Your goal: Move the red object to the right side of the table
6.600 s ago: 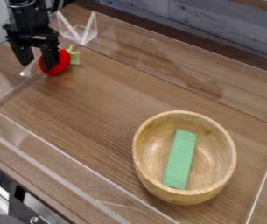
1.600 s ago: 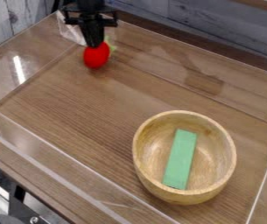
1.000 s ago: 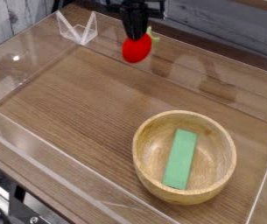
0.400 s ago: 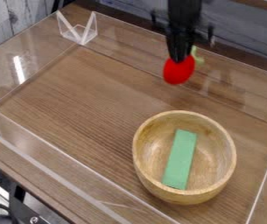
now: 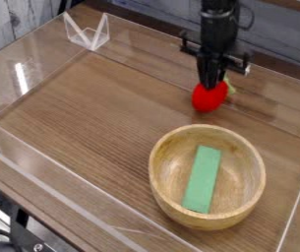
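Red against the brown wood grain, the fruit (image 5: 210, 95) is seen just beyond the far rim of the bowl (image 5: 208, 176), close to that rim but apart from it. It is gripped from above by the tool (image 5: 212, 85), whose dark fingers are drawn narrow onto the fruit's top; the tool points straight down. Whether the fruit touches the surface (image 5: 99, 108) or hangs just over it cannot be told.

The bowl, of light wood and round, is set toward the near right of the surface. A flat green block (image 5: 204, 178) is laid inside it, lengthwise from the far side toward the near side, with its lower end on the bowl's floor; it is not touched by the tool. Nothing is placed between the fruit and the bowl, and the wood to the left of the bowl lies open.

Low clear acrylic walls (image 5: 21, 84) run around the surface. Far to the left of the bowl, at the back corner, a small clear acrylic bracket (image 5: 87, 32) is stood against the wall, well apart from the fruit. Behind the far wall, grey planking is seen.

No brand, label or writing can be read on any of these things.
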Robot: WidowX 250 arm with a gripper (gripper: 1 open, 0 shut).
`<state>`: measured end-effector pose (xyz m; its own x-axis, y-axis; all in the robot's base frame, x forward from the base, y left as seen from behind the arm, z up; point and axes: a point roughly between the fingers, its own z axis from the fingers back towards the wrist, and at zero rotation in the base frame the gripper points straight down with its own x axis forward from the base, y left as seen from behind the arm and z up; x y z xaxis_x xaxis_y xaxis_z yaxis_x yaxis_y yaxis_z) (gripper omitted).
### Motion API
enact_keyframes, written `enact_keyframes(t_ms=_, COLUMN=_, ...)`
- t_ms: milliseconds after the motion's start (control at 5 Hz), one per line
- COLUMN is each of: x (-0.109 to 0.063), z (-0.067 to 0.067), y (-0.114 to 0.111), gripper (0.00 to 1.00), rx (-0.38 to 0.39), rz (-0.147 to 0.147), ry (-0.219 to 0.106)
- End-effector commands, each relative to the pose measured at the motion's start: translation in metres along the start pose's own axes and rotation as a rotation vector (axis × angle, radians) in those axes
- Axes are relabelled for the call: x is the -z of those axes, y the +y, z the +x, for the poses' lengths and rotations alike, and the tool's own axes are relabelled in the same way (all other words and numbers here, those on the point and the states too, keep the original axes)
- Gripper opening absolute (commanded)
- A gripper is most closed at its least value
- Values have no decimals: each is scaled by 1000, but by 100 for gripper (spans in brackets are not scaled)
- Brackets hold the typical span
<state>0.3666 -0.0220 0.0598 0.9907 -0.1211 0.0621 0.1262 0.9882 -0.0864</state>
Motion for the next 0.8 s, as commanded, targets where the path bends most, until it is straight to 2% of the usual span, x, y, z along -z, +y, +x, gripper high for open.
enact_keyframes(t_ms=0, x=-17, z=7, y=-4, gripper=0, rx=22, rz=20, ry=-47)
enact_keyframes(t_ms=200, x=-22, z=9, y=-4, gripper=0, rx=41, rz=31, ry=-45)
enact_keyframes(t_ms=600, x=-20, z=11, y=-1, gripper=0, rx=89, rz=49, ry=-46)
